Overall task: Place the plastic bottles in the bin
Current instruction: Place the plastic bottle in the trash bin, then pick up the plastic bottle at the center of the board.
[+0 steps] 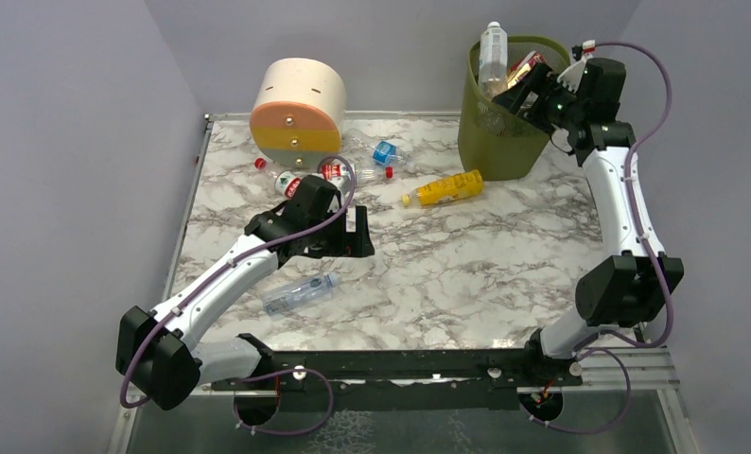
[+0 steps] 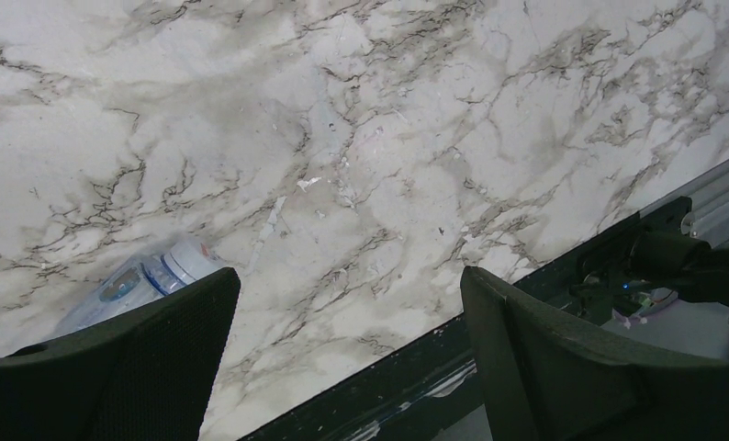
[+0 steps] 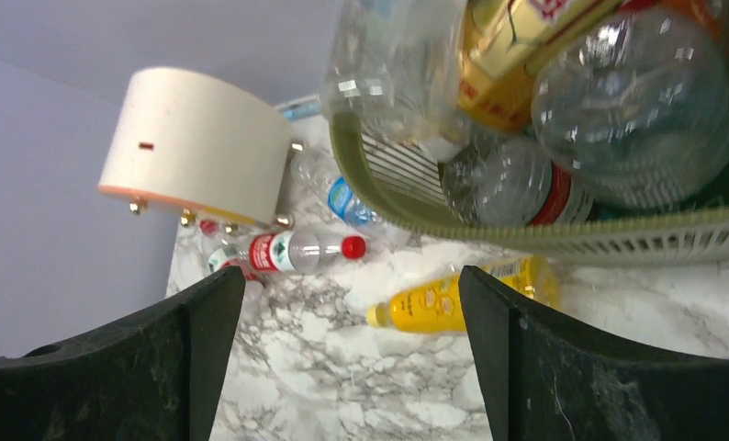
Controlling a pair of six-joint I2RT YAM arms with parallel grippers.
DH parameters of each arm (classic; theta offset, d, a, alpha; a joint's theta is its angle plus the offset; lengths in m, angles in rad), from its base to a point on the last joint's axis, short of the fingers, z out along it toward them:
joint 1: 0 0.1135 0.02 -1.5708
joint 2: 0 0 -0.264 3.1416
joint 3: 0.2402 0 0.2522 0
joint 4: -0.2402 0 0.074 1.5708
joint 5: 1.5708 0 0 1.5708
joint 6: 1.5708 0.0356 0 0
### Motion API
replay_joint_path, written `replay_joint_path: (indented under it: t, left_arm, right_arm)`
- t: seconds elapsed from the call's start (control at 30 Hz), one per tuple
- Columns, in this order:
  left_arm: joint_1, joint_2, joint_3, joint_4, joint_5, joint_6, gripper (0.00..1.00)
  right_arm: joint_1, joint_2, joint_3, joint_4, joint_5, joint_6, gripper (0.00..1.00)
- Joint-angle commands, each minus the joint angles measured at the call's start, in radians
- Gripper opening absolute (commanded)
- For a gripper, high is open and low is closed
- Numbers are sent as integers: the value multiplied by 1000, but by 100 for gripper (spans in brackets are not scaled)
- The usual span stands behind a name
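— Olive-green bin [image 1: 495, 142]: report its position and the state of both hands.

— The bin stands at the far right of the marble table [image 1: 466, 274]. Several plastic bottles [image 3: 636, 110] already lie inside it, and one pokes up above the rim. My right gripper [image 1: 534, 95] hangs at that rim. Its fingers [image 3: 113, 367] are spread wide with nothing between them. My left gripper [image 1: 358, 235] is over the table's left half, jaws equally spread, holding nothing.

— Nearest remaining item?

— A clear bottle [image 1: 299, 293] lies on its side near the left gripper, toward my bases and slightly to my left. The left wrist view shows it just beside one finger [image 2: 113, 367], outside the gap. Its long axis runs roughly left to right, with the right end a little farther from my bases. The left arm is much nearer; the right arm is well apart from it.

— Requirement for the next move?

— Judgement: draw the left gripper toward my bases, over the bottle, and turn the wrist so the jaws close across the long axis.

— Other items?

— A yellow bottle [image 1: 443, 188] lies near the bin's foot, nearer the right arm. Red-capped bottles [image 1: 332, 171] cluster by the round drawer box [image 1: 298, 104].
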Motion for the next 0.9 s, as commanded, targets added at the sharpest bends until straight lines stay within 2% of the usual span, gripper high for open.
replay_joint_path:
  t: [0.0,0.2,0.33,0.43,0.6,0.87]
  left_arm:
    - [5,5,50,4,27,14,97]
    - [6,-16,35,6,34,-5,97]
    - [6,-38,19,3,38,-14,97]
    - [5,-52,12,0,37,-21,97]
    - [6,-72,6,-11,34,-24,97]
    - [5,-81,-10,-16,33,-23,97]
  right_arm:
    - [29,-74,-158,64,-22,-62,89]
    - [103,-122,-332,159,36,-107,88]
    - [224,-140,-402,271,115,-152,88]
    - [313,-102,-392,289,219,-188,88]
    - [336,12,-358,289,304,-186,88]
    - [343,168,-340,382,311,-219,87]
